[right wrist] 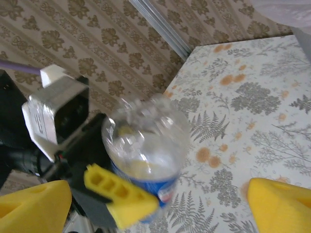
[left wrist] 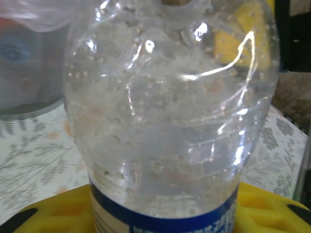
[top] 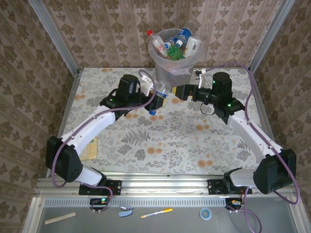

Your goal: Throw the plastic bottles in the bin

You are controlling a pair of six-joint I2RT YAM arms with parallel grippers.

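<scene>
- The left claw is pinching a clear bottle with a blue-edged label. Its jaws press in on the labelled part from both sides.
- In the left wrist view its yellow fingers show at the bottom on either side of the label. The bottle's rounded clear end rises straight out from between them, beaded with droplets inside.
- From the right wrist, one of those yellow fingers lies flat against the blue label, touching it.
- The bottle appears to be held clear of the table, with its clear end pointing away from the left wrist.
- The right claw is spread wide and grips nothing. Its own yellow fingertips sit at the two lower corners of the right wrist view, well apart.
- The held bottle lies ahead of the right claw, in line with the gap between its fingertips but beyond them, touching neither.
- Seen from above, the two claws face each other with the bottle between them: it sits in the left one and just beside the right one.
- The bin stands just beyond both claws. The held bottle is near its foot, outside it and below the rim.
- In the left wrist view the bin's grey wall shows behind the bottle, off to the left of the claw.
- Inside the bin, other bottles are heaped up to the rim, well beyond either claw.
</scene>
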